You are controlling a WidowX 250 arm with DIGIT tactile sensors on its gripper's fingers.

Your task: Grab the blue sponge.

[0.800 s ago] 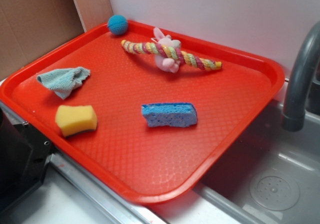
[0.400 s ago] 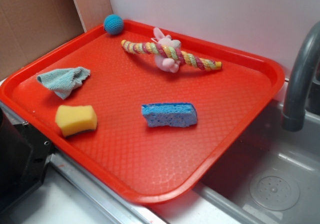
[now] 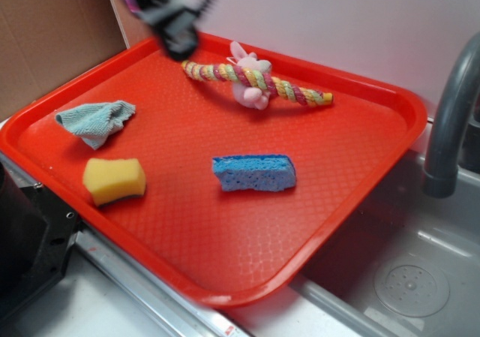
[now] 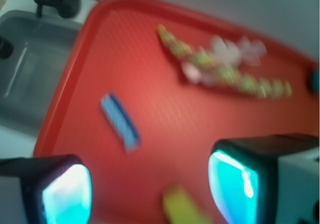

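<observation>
Approach step, nothing grasped yet. The black robot gripper (image 3: 176, 33) hangs blurred at the far left corner of the red textured plastic tray (image 3: 360, 164), well apart from the flat rectangular medium-blue porous sponge (image 3: 254, 173), which lies alone near the tray's middle, toward the sink side. In the wrist view the gripper (image 4: 150, 186) shows both fingers spread wide with the yellow sponge partly in view on the tray between them, so the pincer is released and empty; the sponge (image 4: 120, 122) sits ahead and left of them. Next move, as I judge it: travel across to above the sponge, turn so the fingers straddle its narrow width, descend, close. The yellow block sponge with dark underside (image 3: 114, 180) is the likeliest wrong target, though apart. Hard to read: the wrist view is smeared; fingertips cut off at the lower edge; the multicoloured twisted rope with pink plush toy (image 3: 255, 80) is only a streak there. The light teal crumpled cloth (image 3: 96, 121) is clear.
</observation>
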